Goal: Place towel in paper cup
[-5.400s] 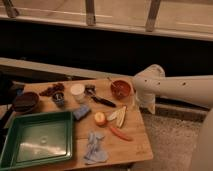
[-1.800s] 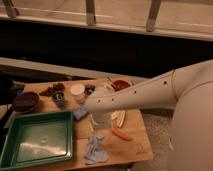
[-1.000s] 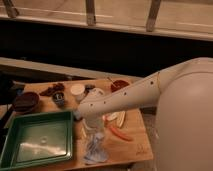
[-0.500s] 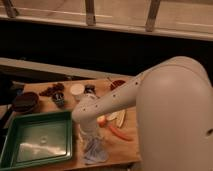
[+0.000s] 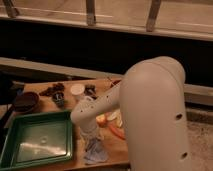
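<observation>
Since the earliest frame the arm has swung closer to the camera, so that its pale shell now fills much of the right and middle of the view. Its forearm reaches down and to the left, towards the front edge of the counter. The jaws sit at the low end of that reach, directly over the towel and seemingly touching its top. Whether they are parted or closed, and whether they have any cloth between them, cannot be told from this view.

The towel lies crumpled on the counter just to the right of the green tray, at about the same spot as in the earlier frames. The paper cup stands upright farther back, well apart from the towel, with nothing visible in it. A dark bowl sits at the left and a carrot lies near the arm.

By this showing the task is in its early part: the approach looks finished and the grasp is in hand or about to be. Lifting the towel, carrying it back to the cup and pushing it inside all remain.
</observation>
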Robot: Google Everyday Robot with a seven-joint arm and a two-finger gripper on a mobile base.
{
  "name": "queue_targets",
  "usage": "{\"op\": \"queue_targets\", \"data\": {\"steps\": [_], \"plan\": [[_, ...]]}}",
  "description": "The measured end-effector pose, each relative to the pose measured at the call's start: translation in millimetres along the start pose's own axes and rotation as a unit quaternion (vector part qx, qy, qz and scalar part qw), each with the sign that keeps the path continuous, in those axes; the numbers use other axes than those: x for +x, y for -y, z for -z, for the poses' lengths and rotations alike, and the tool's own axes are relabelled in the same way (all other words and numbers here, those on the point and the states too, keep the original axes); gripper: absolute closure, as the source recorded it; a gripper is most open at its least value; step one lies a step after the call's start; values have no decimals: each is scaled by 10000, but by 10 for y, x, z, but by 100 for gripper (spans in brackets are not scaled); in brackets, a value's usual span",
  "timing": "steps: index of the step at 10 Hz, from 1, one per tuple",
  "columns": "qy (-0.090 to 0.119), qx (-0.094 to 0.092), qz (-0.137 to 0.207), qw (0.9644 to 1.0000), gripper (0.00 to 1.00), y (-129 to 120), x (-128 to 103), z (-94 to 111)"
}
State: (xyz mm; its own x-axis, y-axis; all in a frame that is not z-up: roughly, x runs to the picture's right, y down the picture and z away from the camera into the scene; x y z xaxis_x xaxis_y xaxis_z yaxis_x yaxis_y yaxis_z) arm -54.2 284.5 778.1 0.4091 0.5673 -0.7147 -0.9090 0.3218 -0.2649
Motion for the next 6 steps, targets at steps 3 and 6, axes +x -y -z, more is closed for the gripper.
{"op": "queue_targets", "data": {"steps": [3,6], "plan": [[38,-20,51,10000,75,-1,-6,-2],[213,33,24,9998,100,35,21,148]]}}
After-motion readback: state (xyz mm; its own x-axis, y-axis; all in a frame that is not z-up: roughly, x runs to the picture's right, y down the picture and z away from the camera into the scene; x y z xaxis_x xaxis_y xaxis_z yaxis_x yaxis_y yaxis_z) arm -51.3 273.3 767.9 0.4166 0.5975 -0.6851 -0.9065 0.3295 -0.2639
